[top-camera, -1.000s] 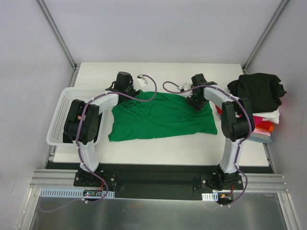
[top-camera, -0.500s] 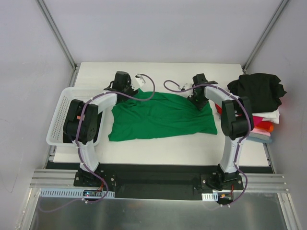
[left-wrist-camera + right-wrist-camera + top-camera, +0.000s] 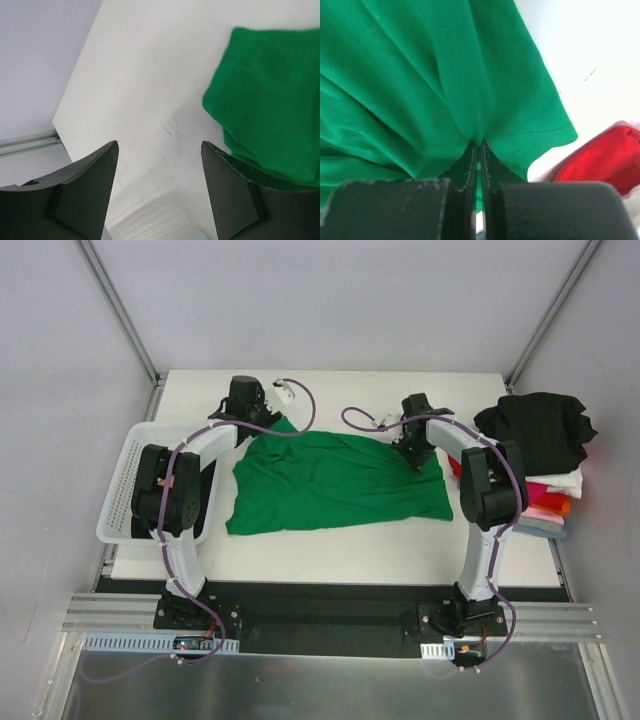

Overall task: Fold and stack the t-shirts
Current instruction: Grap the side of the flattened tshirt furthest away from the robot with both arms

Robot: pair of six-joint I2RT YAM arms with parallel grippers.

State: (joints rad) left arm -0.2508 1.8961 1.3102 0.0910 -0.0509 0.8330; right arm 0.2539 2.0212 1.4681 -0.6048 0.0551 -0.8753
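on the white table (image 3: 330, 540) the green t-shirt (image 3: 335, 485) lies spread, long axis left to right between our arms. our right gripper (image 3: 479, 148) is pinched shut on its far right edge; our left gripper (image 3: 159, 150) hangs with jaws apart over bare table, the far left corner just beside it. the basket (image 3: 125, 490) sits left, the stack of t-shirts (image 3: 540, 435) right, and we judge neither in the way.

The spread t-shirt (image 3: 335, 485) lies on the table (image 3: 330, 550), a basket (image 3: 118, 495) to its left, stacked t-shirts (image 3: 535, 430) to its right.

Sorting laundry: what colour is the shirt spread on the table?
The shirt is bright green; top view.
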